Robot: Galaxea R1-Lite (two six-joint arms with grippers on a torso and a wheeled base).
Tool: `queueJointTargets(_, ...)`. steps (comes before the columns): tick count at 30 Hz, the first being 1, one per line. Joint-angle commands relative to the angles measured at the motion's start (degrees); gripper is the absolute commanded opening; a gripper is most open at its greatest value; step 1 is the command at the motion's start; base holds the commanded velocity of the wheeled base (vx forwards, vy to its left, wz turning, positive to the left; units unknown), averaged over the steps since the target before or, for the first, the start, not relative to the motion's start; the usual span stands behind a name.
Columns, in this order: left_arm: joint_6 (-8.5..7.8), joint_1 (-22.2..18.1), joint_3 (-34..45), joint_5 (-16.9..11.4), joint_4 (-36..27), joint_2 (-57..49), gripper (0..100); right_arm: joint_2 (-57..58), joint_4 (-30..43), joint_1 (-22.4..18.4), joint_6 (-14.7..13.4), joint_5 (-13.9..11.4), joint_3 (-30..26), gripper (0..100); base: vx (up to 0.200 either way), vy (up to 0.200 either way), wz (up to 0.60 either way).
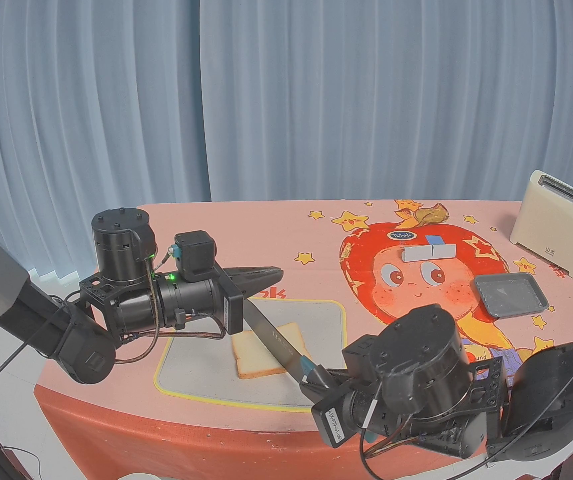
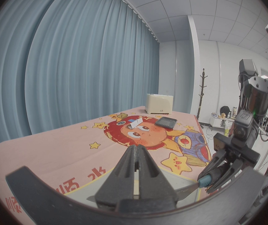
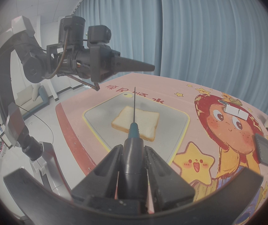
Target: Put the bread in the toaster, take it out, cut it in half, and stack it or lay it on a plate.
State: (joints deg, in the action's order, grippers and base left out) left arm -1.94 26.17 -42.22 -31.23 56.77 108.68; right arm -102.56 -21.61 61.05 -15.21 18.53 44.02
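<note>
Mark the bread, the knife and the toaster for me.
bread (image 1: 253, 358), head view, on the top face beside the blade.
knife (image 1: 273, 333), head view, on the middle of the blade.
toaster (image 1: 553, 228), head view, on the cream side wall.

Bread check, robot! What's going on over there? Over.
Right gripper shut on knife, blade over bread slice. Left gripper shut, empty, above cutting board. Slice whole, flat on board. Toaster, tray well aside.

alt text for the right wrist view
The right gripper holds a knife by its handle, its blade over a slice of bread on a grey cutting board. The left gripper hovers shut beyond it.
</note>
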Motion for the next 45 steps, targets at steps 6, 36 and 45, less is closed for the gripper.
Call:
queueJointTargets(6,0.0,0.1,0.8,-0.1,0.3,1.3,0,0.0,-0.2,-0.1,0.0,0.0,0.1,0,0.0,0.0,0.0)
queueJointTargets(36,0.0,0.0,4.0,0.1,0.3,-0.5,0,-0.2,0.3,0.0,0.1,0.8,0.0,0,0.0,0.0,0.0)
queueJointTargets(45,-0.08,0.0,4.5,0.1,0.3,0.0,0,-0.2,0.3,0.1,0.1,0.9,0.0,0,0.0,0.0,0.0)
